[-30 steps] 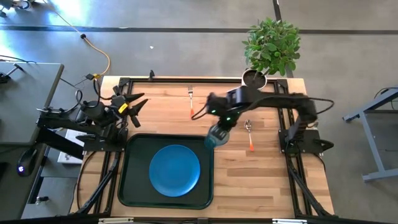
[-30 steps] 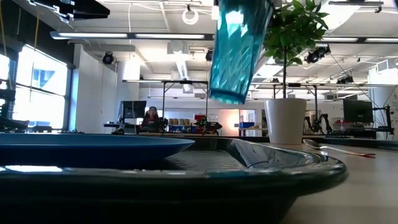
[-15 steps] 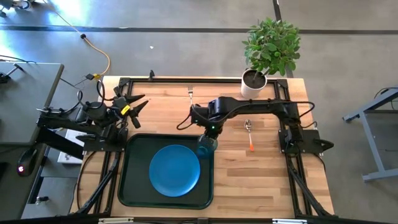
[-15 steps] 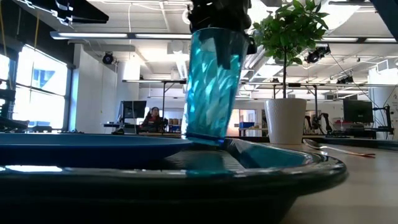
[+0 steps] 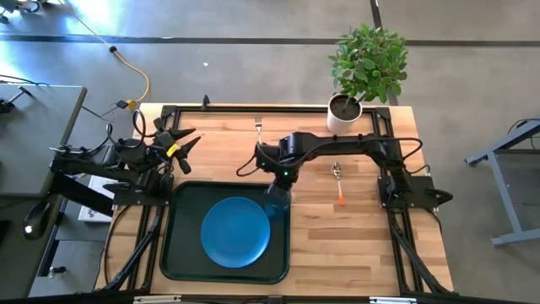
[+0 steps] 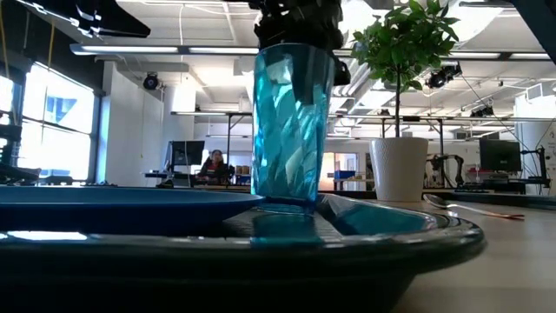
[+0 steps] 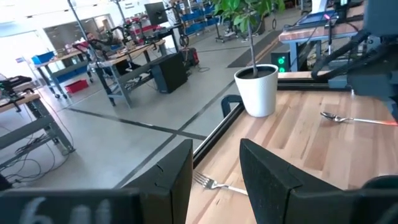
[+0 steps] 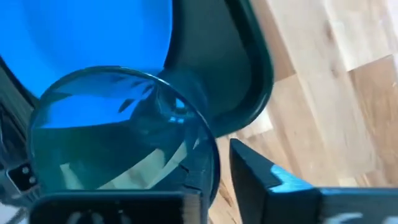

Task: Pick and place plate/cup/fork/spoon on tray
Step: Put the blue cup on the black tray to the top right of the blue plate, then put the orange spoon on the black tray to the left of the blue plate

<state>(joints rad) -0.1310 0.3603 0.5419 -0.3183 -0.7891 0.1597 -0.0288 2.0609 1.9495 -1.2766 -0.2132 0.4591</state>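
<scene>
— Where's the cup (image 6: pixel 291 122)?

— Upright in the tray's (image 5: pixel 181 253) far right corner, right under the right gripper (image 5: pixel 280 181), just beside the blue plate (image 5: pixel 235 231).

— And the cutlery?

— The fork (image 5: pixel 259 133) lies beyond that gripper, the spoon (image 5: pixel 338 181) off to its right, both on bare wood.

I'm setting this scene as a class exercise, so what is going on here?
The right gripper is setting a teal cup down in the tray, beside the blue plate. The cup stands upright at the tray's right edge. The fork and spoon lie on the table. The left gripper waits at the table's left.
</scene>
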